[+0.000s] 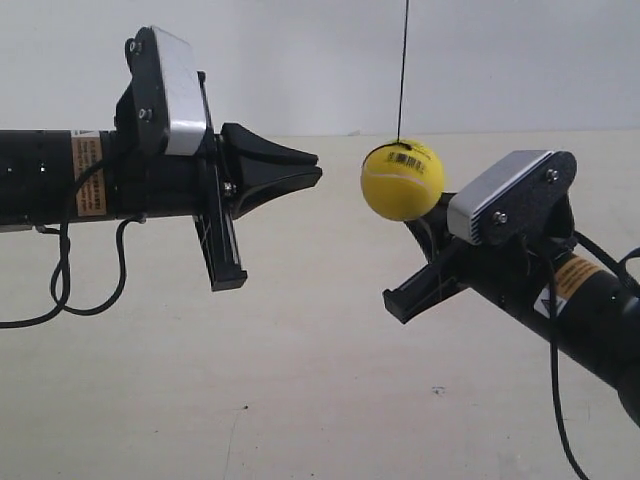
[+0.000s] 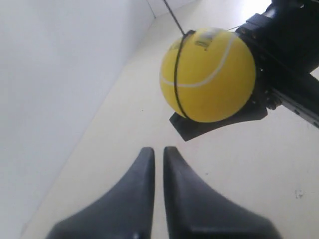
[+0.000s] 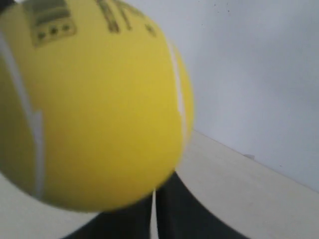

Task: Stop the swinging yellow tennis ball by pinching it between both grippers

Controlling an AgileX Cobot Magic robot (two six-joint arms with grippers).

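The yellow tennis ball (image 1: pixel 402 180) hangs on a thin dark string (image 1: pixel 402 70) between the two arms. My left gripper (image 1: pixel 318 168), on the arm at the exterior view's left, points level at the ball with a short gap to it. Its jaws (image 2: pixel 158 149) are shut, with only a slit between them, and the ball (image 2: pixel 208 74) floats ahead. My right gripper (image 1: pixel 428 224) slants up from the exterior view's right with its tips against or just behind the ball. The ball (image 3: pixel 94 109) covers the upper left of the right wrist view and hides the shut fingertips (image 3: pixel 172 209).
A pale tabletop (image 1: pixel 300 380) lies below both arms, with a white wall (image 1: pixel 300 60) behind. Black cables (image 1: pixel 60 280) loop under the arm at the exterior view's left, and another cable (image 1: pixel 555 400) hangs from the other arm.
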